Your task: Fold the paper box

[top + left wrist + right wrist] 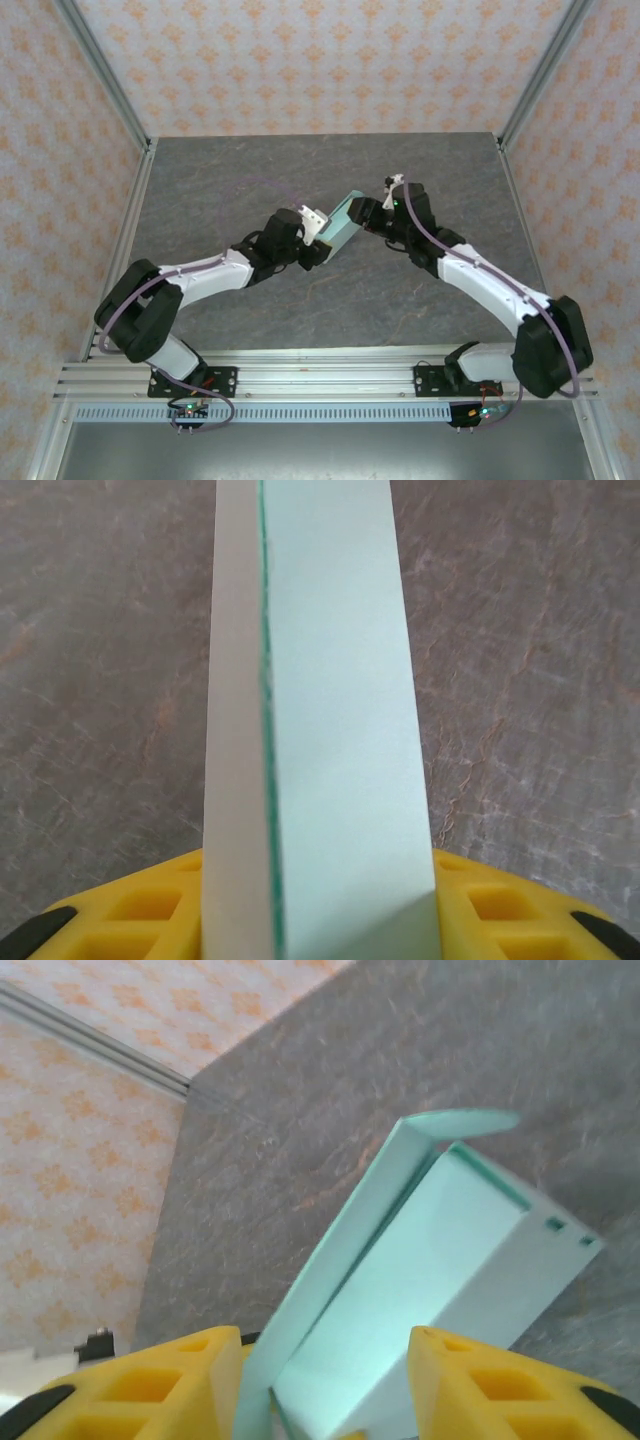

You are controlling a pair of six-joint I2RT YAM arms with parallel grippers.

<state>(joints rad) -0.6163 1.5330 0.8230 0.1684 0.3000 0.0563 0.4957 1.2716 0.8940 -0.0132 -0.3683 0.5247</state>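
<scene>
The paper box (341, 226) is a pale mint-blue, partly formed box held tilted above the middle of the table. My left gripper (318, 234) is shut on its lower end. In the left wrist view the box (335, 730) rises straight up between the yellow fingers (140, 910), a white inner face to its left. My right gripper (363, 213) is at the box's upper end. In the right wrist view the box (450, 1250) lies between the wide-apart yellow fingers (170, 1385), and a long flap (345, 1235) stands open beside the left one. The gripper (325, 1390) is open.
The grey stone-patterned tabletop (330, 300) spreads beneath both arms. Patterned walls and metal corner posts (110, 75) enclose the back and sides. An aluminium rail (330, 375) with both arm bases runs along the near edge.
</scene>
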